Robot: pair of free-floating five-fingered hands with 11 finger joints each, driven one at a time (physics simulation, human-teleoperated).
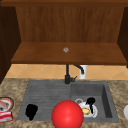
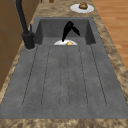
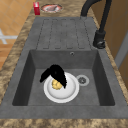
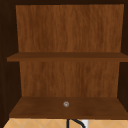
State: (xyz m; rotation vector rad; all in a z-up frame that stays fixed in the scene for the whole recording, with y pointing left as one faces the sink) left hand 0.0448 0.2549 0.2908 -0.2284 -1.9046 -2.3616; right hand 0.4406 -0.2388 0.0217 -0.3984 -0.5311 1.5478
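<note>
My right hand [image 1: 90, 102] hangs over the sink basin, above a white plate [image 1: 93, 113] that lies on the basin floor. On the plate sits a small yellow piece [image 1: 86, 111]. In the right side view the right hand [image 3: 57, 73] points its straight fingers down at the yellow piece [image 3: 56, 85], thumb spread apart; whether they touch I cannot tell. The left side view shows the same hand [image 2: 68, 29] above the plate [image 2: 61, 42]. My left hand [image 1: 31, 111] hovers idle over the draining board [image 1: 47, 92], fingers relaxed, holding nothing. A red ball [image 1: 67, 114] is close in front of the front camera.
A black faucet [image 1: 67, 75] stands behind the sink. On the left counter are a plate of food [image 1: 5, 103] and a red box [image 1: 6, 116]. Another white plate [image 1: 126, 111] lies on the right counter. A small grey object [image 1: 66, 50] rests on the cabinet shelf [image 1: 37, 53].
</note>
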